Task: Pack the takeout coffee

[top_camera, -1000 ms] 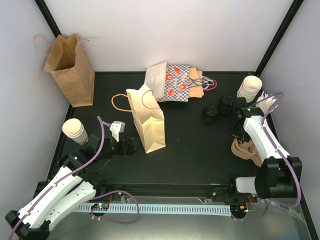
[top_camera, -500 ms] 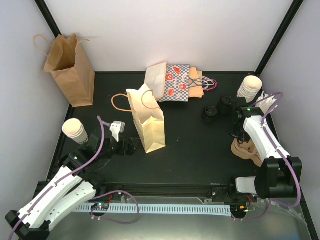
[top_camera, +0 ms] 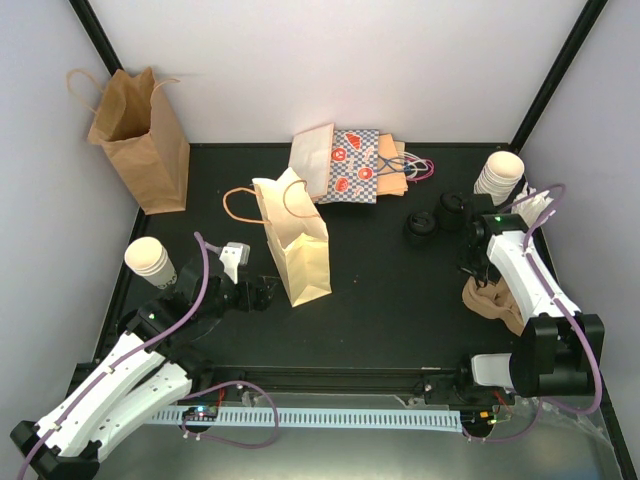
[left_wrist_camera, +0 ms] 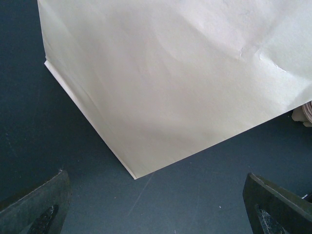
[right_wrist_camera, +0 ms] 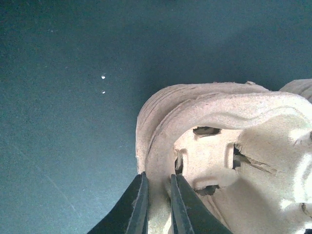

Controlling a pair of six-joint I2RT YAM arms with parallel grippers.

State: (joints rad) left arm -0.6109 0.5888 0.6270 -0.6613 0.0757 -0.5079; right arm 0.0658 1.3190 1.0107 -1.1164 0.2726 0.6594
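Two stacks of white paper cups, the takeout coffee, stand on the table: one at the left edge (top_camera: pixel 150 260) and one at the far right (top_camera: pixel 499 176). A cream handled paper bag (top_camera: pixel 300 245) stands upright in the middle. My left gripper (top_camera: pixel 262 293) is held well above the table beside the bag, open wide (left_wrist_camera: pixel 156 209) with nothing between its fingers. My right gripper (top_camera: pixel 478 270) is shut (right_wrist_camera: pixel 158 195) on the rim of a beige pulp cup carrier (right_wrist_camera: pixel 214 141), which lies on the mat at the right (top_camera: pixel 490 302).
A tall brown paper bag (top_camera: pixel 140 140) stands at the back left. A patterned bag (top_camera: pixel 352 165) lies flat on other bags at the back centre. Black lids (top_camera: pixel 432 218) sit just left of my right arm. Black frame posts rise in both back corners.
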